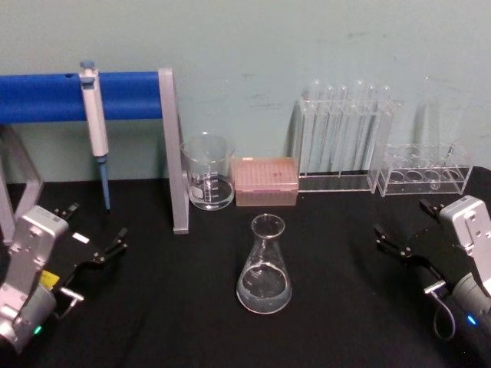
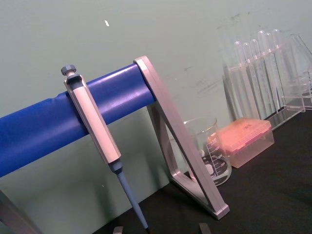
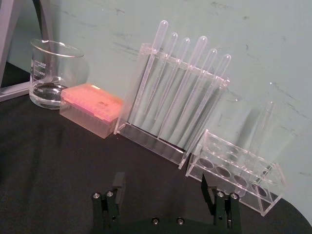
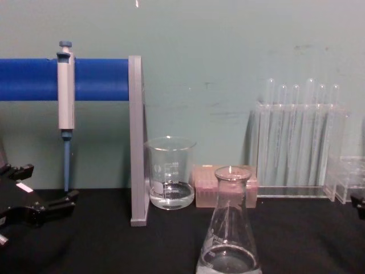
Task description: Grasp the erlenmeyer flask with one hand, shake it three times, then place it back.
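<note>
The erlenmeyer flask (image 1: 265, 264) is clear glass and stands upright on the black table, centre front, with a little clear liquid in its base. In the chest view the flask (image 4: 229, 228) is close and low in the middle. My left gripper (image 1: 96, 226) rests open at the table's left, well away from the flask; it also appears at the left edge of the chest view (image 4: 43, 185). My right gripper (image 1: 403, 221) rests open at the table's right, also apart from the flask. In the right wrist view its own gripper (image 3: 163, 187) has its jaws spread with nothing between them.
Behind the flask stand a glass beaker (image 1: 208, 181) and a pink tip box (image 1: 265, 181). A rack of tall test tubes (image 1: 345, 138) and a low clear rack (image 1: 426, 170) stand at the back right. A pipette (image 1: 97, 130) hangs on the blue-barred stand (image 1: 171, 153) at the back left.
</note>
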Robot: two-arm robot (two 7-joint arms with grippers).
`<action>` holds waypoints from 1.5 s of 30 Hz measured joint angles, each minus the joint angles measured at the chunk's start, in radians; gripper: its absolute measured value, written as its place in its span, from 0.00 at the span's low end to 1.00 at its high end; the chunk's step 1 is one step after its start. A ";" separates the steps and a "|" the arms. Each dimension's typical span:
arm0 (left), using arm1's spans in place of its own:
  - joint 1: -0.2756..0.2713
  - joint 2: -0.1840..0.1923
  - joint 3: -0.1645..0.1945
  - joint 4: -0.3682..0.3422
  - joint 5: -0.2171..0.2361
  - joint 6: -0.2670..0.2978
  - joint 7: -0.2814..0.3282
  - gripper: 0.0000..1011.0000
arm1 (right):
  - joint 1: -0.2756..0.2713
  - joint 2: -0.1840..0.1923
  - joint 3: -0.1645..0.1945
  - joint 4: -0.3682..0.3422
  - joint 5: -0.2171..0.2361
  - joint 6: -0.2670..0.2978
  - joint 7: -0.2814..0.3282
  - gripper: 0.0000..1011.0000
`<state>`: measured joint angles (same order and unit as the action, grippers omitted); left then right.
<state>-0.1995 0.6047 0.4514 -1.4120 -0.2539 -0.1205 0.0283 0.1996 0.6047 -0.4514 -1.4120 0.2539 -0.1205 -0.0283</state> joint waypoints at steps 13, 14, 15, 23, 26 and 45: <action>0.000 0.000 0.000 0.000 0.000 0.000 0.000 0.99 | 0.000 0.000 0.000 0.000 0.000 0.000 0.000 0.99; 0.000 0.000 0.000 0.000 0.000 0.000 0.000 0.99 | 0.000 0.000 0.000 0.000 0.000 0.000 0.000 0.99; 0.000 0.000 0.000 0.000 0.000 0.000 0.000 0.99 | 0.000 0.000 0.000 0.000 0.000 0.000 0.000 0.99; 0.000 0.000 0.000 0.000 0.000 0.000 0.000 0.99 | 0.000 0.000 0.000 0.000 0.000 0.000 0.000 0.99; 0.000 0.000 0.000 0.000 0.000 0.000 0.000 0.99 | 0.000 0.000 0.000 0.000 0.000 0.000 0.000 0.99; 0.000 0.000 0.000 0.000 0.000 0.000 0.000 0.99 | -0.052 0.001 0.069 -0.094 0.068 0.000 0.113 0.99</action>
<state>-0.1995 0.6047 0.4514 -1.4120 -0.2539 -0.1205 0.0283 0.1480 0.6054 -0.3828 -1.5060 0.3216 -0.1201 0.0845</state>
